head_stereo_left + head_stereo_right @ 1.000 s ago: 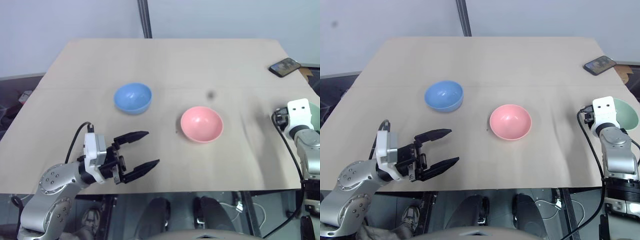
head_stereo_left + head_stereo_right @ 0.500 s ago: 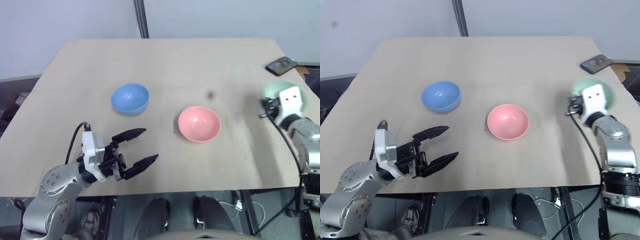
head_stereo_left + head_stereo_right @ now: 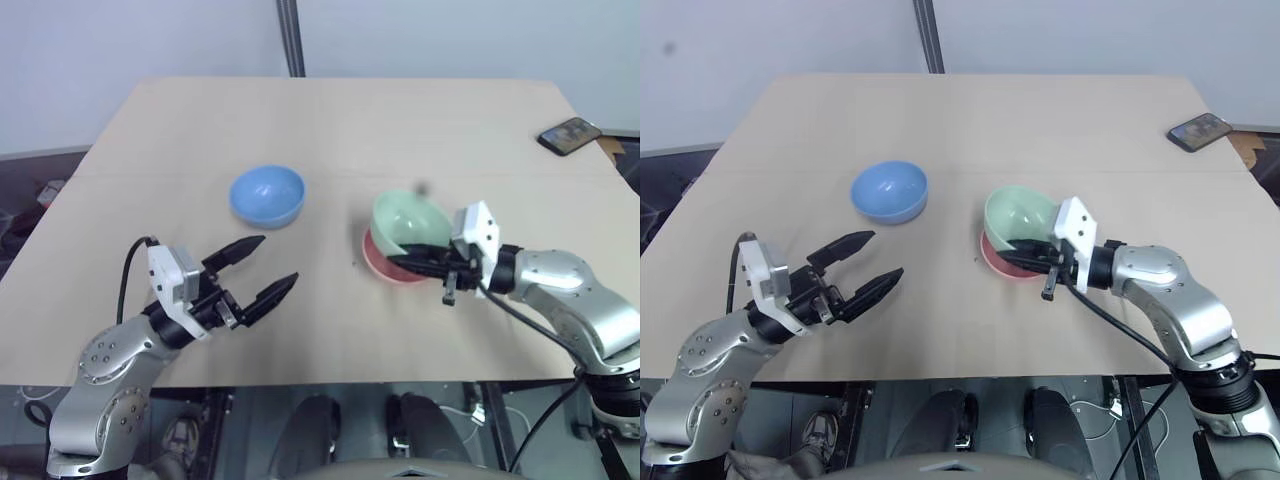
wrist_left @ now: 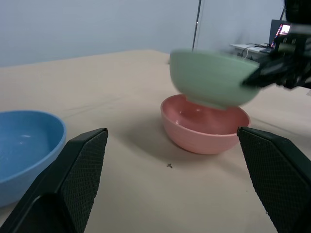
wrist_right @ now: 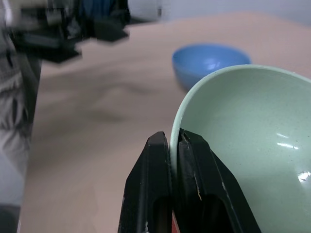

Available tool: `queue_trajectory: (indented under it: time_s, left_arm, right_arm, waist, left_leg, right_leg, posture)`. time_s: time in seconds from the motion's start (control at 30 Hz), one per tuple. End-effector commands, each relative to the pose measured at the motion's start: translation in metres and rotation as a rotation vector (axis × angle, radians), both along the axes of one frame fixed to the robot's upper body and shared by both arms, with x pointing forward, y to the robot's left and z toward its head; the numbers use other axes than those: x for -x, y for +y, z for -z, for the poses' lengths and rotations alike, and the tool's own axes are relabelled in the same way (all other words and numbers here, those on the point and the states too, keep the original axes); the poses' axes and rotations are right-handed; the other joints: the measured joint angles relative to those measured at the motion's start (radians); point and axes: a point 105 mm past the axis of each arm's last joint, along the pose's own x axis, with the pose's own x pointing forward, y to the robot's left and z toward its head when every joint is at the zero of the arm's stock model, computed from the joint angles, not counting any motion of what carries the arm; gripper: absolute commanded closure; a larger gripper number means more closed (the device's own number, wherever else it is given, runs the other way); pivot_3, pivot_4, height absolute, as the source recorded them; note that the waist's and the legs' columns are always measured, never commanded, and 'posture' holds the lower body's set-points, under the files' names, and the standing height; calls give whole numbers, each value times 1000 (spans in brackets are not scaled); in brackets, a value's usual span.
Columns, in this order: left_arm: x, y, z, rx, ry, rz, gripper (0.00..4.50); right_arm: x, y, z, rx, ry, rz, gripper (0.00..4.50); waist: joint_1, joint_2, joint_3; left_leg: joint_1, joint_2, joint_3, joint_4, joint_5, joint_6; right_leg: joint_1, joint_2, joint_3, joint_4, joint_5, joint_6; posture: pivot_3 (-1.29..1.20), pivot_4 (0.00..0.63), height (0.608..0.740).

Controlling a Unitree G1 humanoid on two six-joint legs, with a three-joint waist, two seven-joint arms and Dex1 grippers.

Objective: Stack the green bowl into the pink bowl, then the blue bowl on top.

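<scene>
Because it is meant to nest inside, the green bowl (image 3: 408, 222), pinched at its rim by the right gripper (image 3: 420, 262), hangs just above the pink bowl (image 3: 385, 262), while the left gripper (image 3: 262, 268) waits spread wide near the blue bowl (image 3: 267, 196).

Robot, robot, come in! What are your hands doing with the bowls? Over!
Right gripper pinching green bowl rim, just above pink bowl. Left gripper open, empty. Blue bowl waiting on table. Nothing in the way.

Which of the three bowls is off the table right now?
The green bowl: the right fingers pinch its rim, holding it just above the pink bowl. Pink and blue sit on the table.
</scene>
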Motion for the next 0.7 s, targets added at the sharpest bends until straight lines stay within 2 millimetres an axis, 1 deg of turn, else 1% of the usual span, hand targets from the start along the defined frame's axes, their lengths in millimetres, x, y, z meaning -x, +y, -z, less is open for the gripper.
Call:
queue_trajectory:
  time_s: [0.03,0.1,0.2,0.3,0.37,0.4,0.43,0.5,0.53,0.6,0.7]
  left_arm:
    - [-1,4,-10,-2,-37,-35,0]
    - [-4,6,-13,7,-38,-61,0]
    - [-8,8,-17,13,-29,-111,0]
    - [-20,15,-21,-6,-23,-251,0]
    - [-34,26,-22,-103,-27,-426,0]
    - [-40,29,-23,-122,-16,-481,0]
    - [-44,29,-26,-118,-7,-503,0]
    - [-54,31,-27,-178,11,-548,0]
    - [-63,29,-25,-299,27,-548,0]
    - [-75,29,-22,-490,23,-535,0]
    - [-86,27,-17,-666,8,-498,0]
  right_arm:
    - [1,-1,-5,6,-55,-24,3294]
    - [-7,-4,-14,-12,-111,23,2461]
    - [-3,-9,-25,-56,-118,18,1210]
    - [4,-14,-41,-119,-128,-3,1210]
    - [5,-15,-46,-135,-144,-3,1210]
    - [5,-16,-48,-137,-155,-2,1210]
    - [4,-16,-51,-140,-166,2,1210]
    - [1,-16,-55,-144,-187,11,1210]
    - [-2,-15,-58,-148,-199,17,1210]
    - [-5,-14,-60,-154,-209,22,1210]
    - [-8,-13,-60,-150,-214,26,1210]
  waist:
    - [0,0,0]
    - [0,0,0]
    - [1,0,0]
    - [1,0,0]
    - [2,0,0]
    - [1,0,0]
    - [1,0,0]
    - [1,0,0]
    - [1,0,0]
    - [0,-2,2]
    - [-1,-2,2]
  left_leg:
    - [0,0,0,0,0,0]
    - [0,0,0,0,0,0]
    - [0,0,0,0,0,0]
    - [0,0,0,0,0,0]
    - [0,0,-1,0,0,0]
    - [0,0,-1,0,0,0]
    - [0,0,-1,0,0,0]
    - [0,0,-1,0,0,0]
    - [0,0,-1,1,0,0]
    - [0,-1,-1,2,0,0]
    - [1,-2,-1,1,1,-1]
  right_leg:
    - [0,0,0,0,0,0]
    - [0,0,0,0,0,0]
    - [0,0,0,0,0,0]
    - [0,-1,0,0,0,0]
    - [0,-1,0,0,0,0]
    - [0,-1,0,0,0,0]
    - [0,0,0,0,0,0]
    - [0,0,0,1,0,0]
    - [0,0,0,2,0,0]
    - [0,0,0,5,0,0]
    - [-1,0,0,7,0,0]
  posture:
    - [0,150,740]
    - [0,150,740]
    - [0,150,740]
    - [0,150,740]
    - [0,150,740]
    - [0,150,740]
    - [0,150,740]
    - [0,150,740]
    - [0,150,740]
    - [0,150,740]
    - [0,150,740]
